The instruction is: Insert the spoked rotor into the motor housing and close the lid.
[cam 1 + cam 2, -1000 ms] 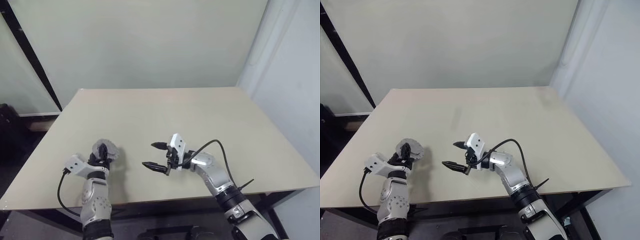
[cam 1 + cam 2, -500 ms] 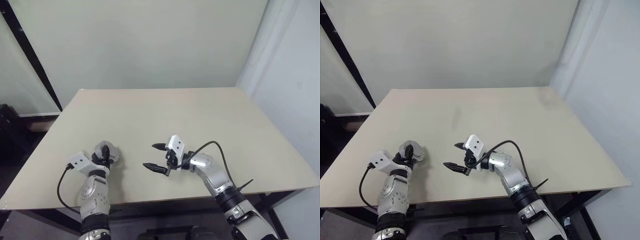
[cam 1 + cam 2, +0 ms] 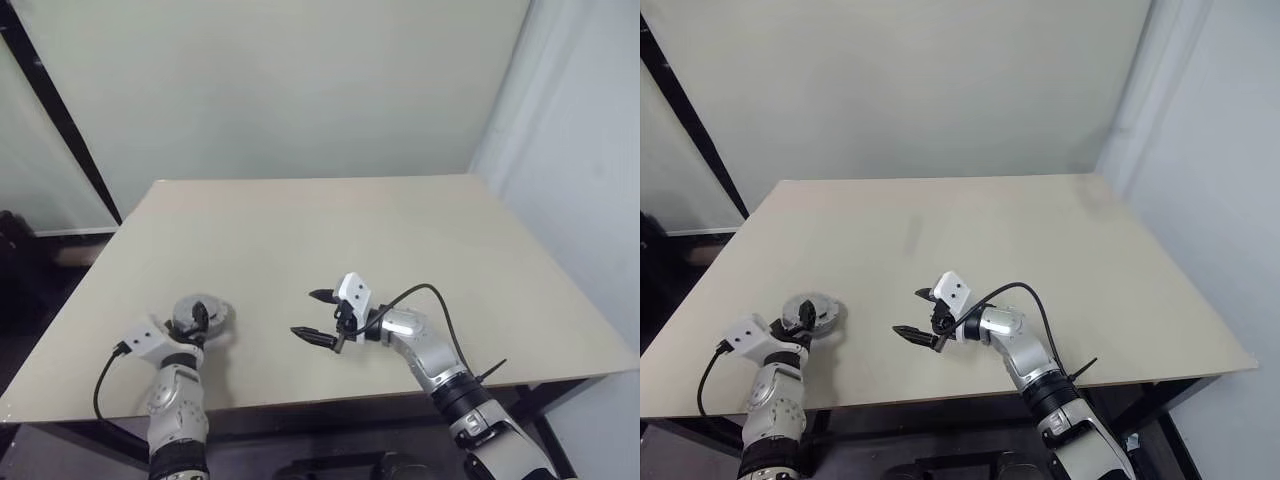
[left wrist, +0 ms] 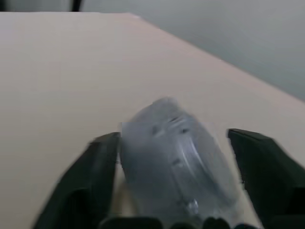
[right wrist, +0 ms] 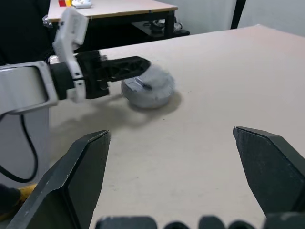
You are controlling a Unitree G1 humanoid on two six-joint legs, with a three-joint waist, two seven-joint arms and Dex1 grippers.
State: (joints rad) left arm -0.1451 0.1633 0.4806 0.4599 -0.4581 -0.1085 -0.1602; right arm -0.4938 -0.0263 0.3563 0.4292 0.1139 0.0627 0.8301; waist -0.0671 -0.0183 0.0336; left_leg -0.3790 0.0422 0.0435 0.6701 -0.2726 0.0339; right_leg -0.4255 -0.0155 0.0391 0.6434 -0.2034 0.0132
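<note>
Silver motor housing (image 4: pixel 174 157) on table, between parted left fingers (image 4: pixel 90 176)

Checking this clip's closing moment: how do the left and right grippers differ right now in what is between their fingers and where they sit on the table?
The left gripper has the motor housing between its spread fingers, which stand clear of its sides; the right gripper has nothing between its fingers.

The left gripper sits at the table's near left corner; the right gripper hovers near the front edge's middle, pointing toward the housing.

Both are open.
</note>
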